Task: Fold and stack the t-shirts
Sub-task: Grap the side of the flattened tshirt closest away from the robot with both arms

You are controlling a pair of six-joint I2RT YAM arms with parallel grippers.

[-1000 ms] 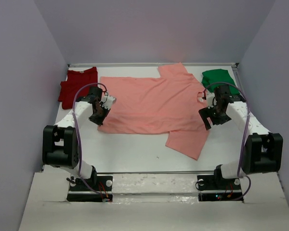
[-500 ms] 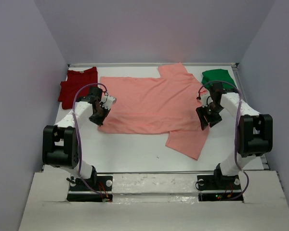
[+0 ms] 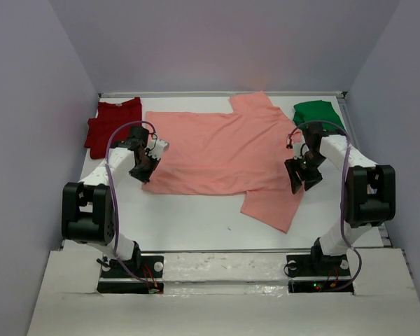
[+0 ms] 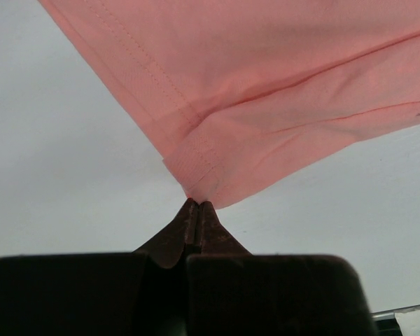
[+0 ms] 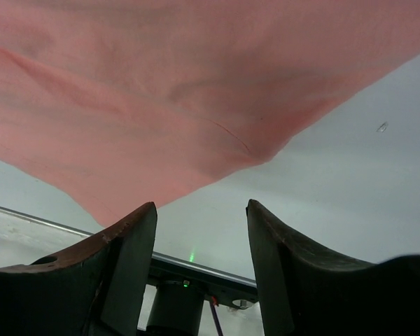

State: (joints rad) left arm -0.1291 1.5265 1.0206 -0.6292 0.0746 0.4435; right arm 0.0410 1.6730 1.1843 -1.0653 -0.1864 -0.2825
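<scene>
Taking hold for the first fold

The white table [image 3: 196, 224] carried all three garments. Largest was the salmon-pink shirt [image 3: 217, 150], spread flat across the middle with its hem toward 9 o'clock, its collar toward 3 and one sleeve trailing toward 5. The dark red shirt [image 3: 112, 122] lay at 10 o'clock and the bright green shirt [image 3: 318, 112] at 2, both clear of the arms. The left gripper [image 4: 196, 210] sat at the pink cloth's 8 o'clock corner, its jaws closed tight on the stitched tip of the hem. The right gripper [image 5: 201, 210] hovered at the 4 o'clock edge beside the near sleeve, jaws parted with nothing between them; the cloth lay just beyond its fingertips.

The step in hand seemed to be securing the second hold. Done well, the right jaws needed to take the edge deep enough to bite, level with the left pinch, so both ends could lift together and the fold land square; a shallow nip on such soft fabric looked likely to slip
</scene>
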